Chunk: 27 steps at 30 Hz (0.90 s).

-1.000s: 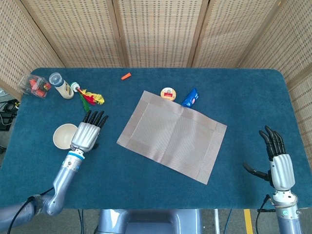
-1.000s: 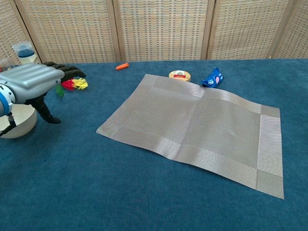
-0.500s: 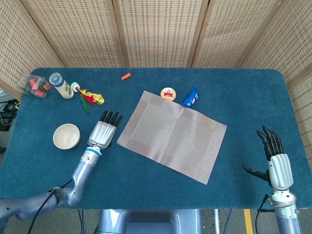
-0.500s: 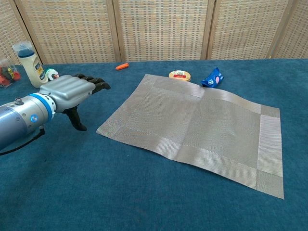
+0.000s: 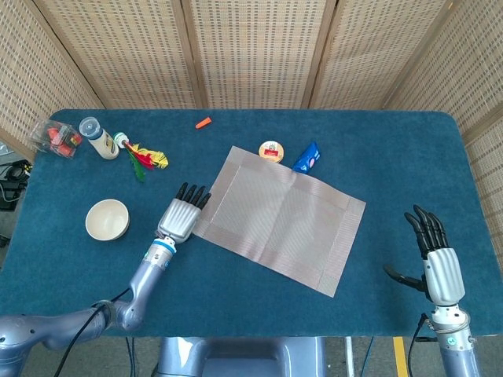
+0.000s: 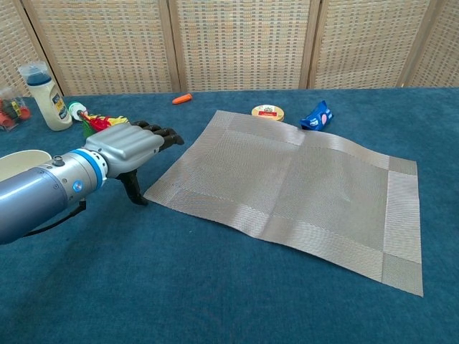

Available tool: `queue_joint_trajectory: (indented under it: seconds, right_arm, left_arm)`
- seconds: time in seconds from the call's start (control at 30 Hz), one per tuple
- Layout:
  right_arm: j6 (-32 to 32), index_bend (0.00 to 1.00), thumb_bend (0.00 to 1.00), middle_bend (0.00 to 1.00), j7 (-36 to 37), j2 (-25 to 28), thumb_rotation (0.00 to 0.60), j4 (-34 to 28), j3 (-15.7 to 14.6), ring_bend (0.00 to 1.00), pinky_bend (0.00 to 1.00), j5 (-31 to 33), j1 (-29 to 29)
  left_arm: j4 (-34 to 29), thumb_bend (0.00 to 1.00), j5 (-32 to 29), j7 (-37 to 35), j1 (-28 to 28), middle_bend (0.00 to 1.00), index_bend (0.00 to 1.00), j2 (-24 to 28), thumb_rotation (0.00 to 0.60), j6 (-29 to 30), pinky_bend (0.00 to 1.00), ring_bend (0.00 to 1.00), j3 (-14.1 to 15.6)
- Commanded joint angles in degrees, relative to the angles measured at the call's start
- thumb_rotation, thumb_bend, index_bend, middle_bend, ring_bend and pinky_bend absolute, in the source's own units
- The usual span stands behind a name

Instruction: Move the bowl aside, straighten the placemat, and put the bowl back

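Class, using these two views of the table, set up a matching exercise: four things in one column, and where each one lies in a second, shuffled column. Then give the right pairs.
Things
1. bowl
2. placemat
3. left hand
4. right hand

Places
A. near edge, far right of the table
B. left of the left hand, off the mat
C. at the mat's left corner
D. askew in the middle of the table

Pairs: 1-B, 2-D, 3-C, 4-A

Robot test station, blue felt table (image 5: 393,149), woven screens (image 5: 251,47) behind (likely a lab)
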Motion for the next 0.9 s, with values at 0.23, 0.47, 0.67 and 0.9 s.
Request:
queue_joint_trajectory:
  seconds: [0.23,0.47,0.67,0.9]
  right_arm:
    - [0.37,0.11,0.2,0.0,0.39,0.42,0.6,-0.59,0.3,0.0,0.0,-0.04,-0.21]
    - [0.25,0.11,0.2,0.0,0.44,0.37,0.6,-0.58,0.46,0.0,0.0,0.21,-0.29]
    - [0.25,0.11,0.2,0.0,0.7,0.4,0.6,-0.69,0.59,0.0,0.0,0.24,-0.35]
    - [0.05,0.11,0.2,0.0,0.83,0.42,0.6,-0.78,0.57,0.0,0.0,0.14,-0.31]
  left_arm:
    - [2.54,0.1,-0.76,0.16,-0.68,0.0,0.08,-1.36,0.6,-0.28,0.0,0.0,0.84]
    - [3.81,0.34,0.05,-0.28,-1.14,0.0,0.09,-2.63,0.6,0.06,0.0,0.0,1.44]
    - [4.79,0.5,2.36,-1.93,-1.23,0.0,0.11,-3.58,0.6,1.35,0.0,0.0,2.11]
    - [5.25,0.51,4.97,-5.08,-1.16,0.0,0.15,-3.73,0.6,2.55,0.0,0.0,2.24]
